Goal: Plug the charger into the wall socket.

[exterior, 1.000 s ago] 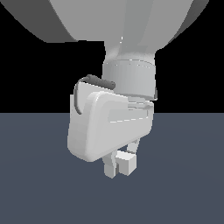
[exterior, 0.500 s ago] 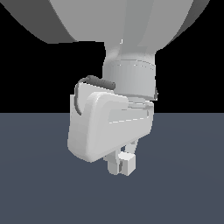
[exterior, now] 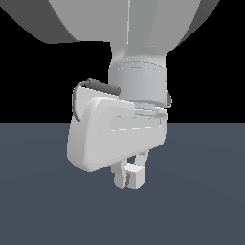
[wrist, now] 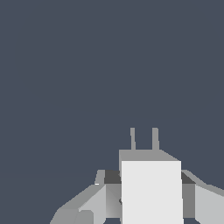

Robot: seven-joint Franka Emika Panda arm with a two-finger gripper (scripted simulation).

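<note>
Exterior view, arm: The Panda arm's pale grey body fills the upper half of the frame, its wrist housing hanging low over a slate-blue floor (exterior: 43, 206) under a black backdrop.
Exterior view, gripper: The gripper (exterior: 130, 173) points downward below the boxy white hand casing, with one finger (exterior: 118, 175) visible on the exterior view's left of the load and another just behind it.
Exterior view, charger: The charger (exterior: 136, 176), a small white block, sits between the fingers at the very tip of the hand, turned at an angle to the camera; its prongs cannot be made out from here.
Exterior view, grasp: The fingers are closed against the block's sides and it hangs clear above the floor.
Wrist view, charger: The charger (wrist: 151, 191) looms large and bright white in the foreground, with two short grey prongs (wrist: 143, 139) standing side by side and parallel on its far end, pointing level toward the top of the picture.
Wrist view, gripper: The gripper (wrist: 146, 192) flanks the block on both sides, grey finger pads (wrist: 109, 192) pressed to its flanks with dark strips showing where they meet it.
Wrist view, surroundings: Beyond the prongs lies only the flat slate-blue surface.
</note>
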